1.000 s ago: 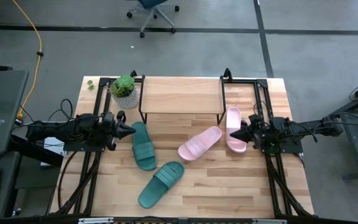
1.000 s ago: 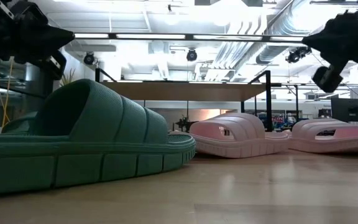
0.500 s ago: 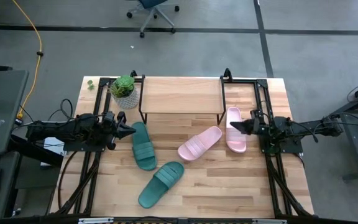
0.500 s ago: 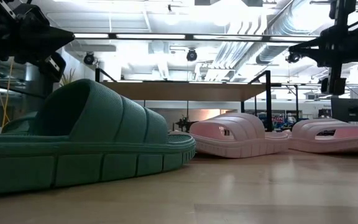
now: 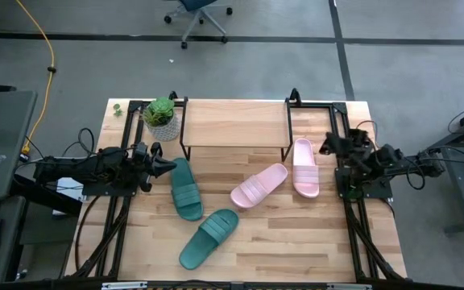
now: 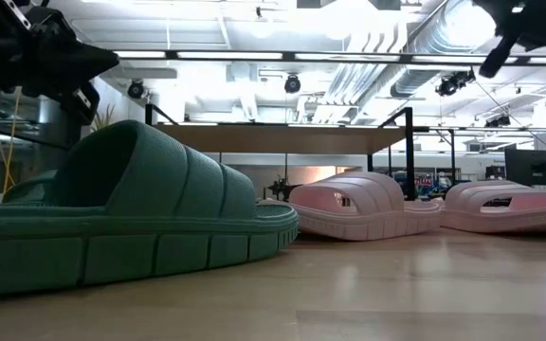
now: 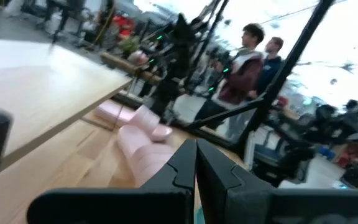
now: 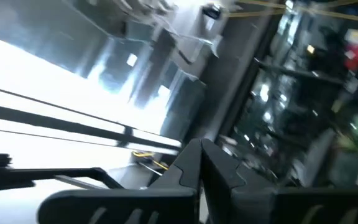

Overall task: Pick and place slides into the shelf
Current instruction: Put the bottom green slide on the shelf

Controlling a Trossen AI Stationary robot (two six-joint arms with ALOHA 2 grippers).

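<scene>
Two dark teal slides lie sole-down on the table, one [image 5: 186,189] left of centre and one [image 5: 209,238] nearer the front, which fills the low view [image 6: 131,218]. Two pale pink slides [image 5: 258,185] [image 5: 304,167] lie to the right. The shelf [image 5: 235,125] stands at the far edge on thin black legs, its plank top bare. My left gripper [image 5: 169,167] is shut and hovers level just left of the far teal slide's end. My right gripper [image 5: 326,147] is shut, raised right of the far pink slide and tipped upward.
A small potted plant [image 5: 162,115] stands at the shelf's left end. Black frame rails [image 5: 341,129] run along both table sides. People [image 7: 244,68] stand in the room beyond the table. Bare wood [image 5: 296,242] lies at the front right.
My right gripper has drawn back from the far pink slide toward the table's right and far edges, risen, and tipped its fingers upward, so that its wrist camera now faces the ceiling. The slides have kept their places.
</scene>
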